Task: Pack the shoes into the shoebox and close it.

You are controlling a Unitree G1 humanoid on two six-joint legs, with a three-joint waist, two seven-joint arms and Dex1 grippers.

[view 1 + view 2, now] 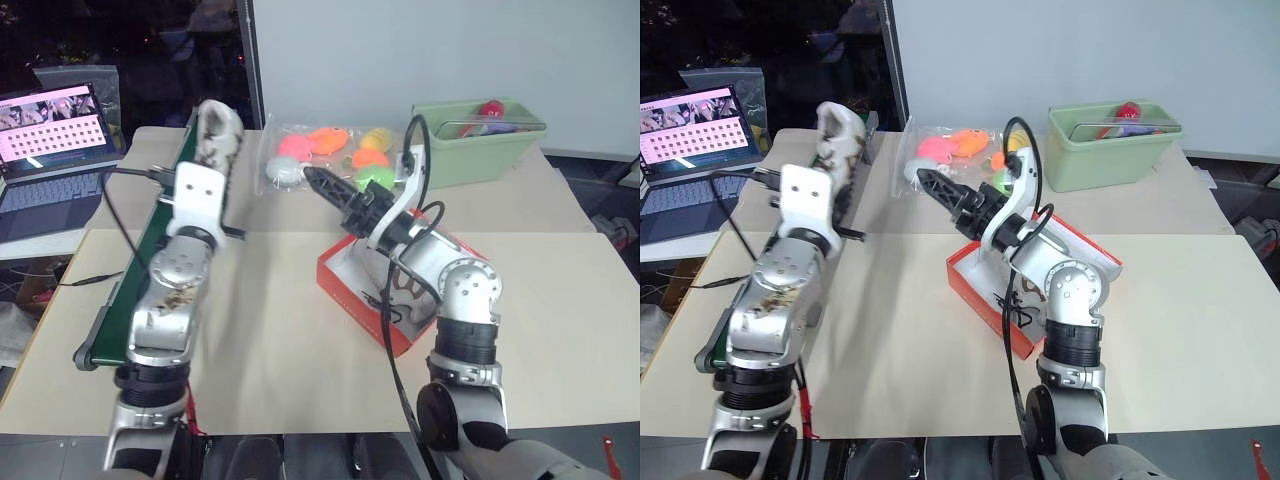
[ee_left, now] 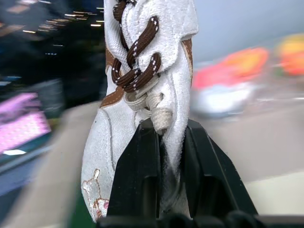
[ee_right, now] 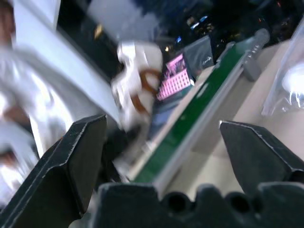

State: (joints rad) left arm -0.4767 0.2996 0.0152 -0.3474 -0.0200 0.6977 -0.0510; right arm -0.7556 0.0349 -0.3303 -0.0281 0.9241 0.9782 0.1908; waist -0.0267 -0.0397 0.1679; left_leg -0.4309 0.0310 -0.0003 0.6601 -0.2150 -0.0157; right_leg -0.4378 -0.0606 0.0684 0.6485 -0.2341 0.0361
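one beige table (image 1: 280, 330), laptop (image 1: 55, 150) beside

Left gripper (image 2: 164, 156) raised, fingers clamped on a shoe (image 2: 142, 90); right gripper (image 3: 161, 142) lifted beside it, fingers spread wide.

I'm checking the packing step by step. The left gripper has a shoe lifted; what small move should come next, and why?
Probably carry the shoe to the right, toward the open shoebox. The left gripper is shut on the shoe and holds it above the table, well left of the box. The right gripper is open and holds nothing, raised over the box's far side, so it may need to clear.
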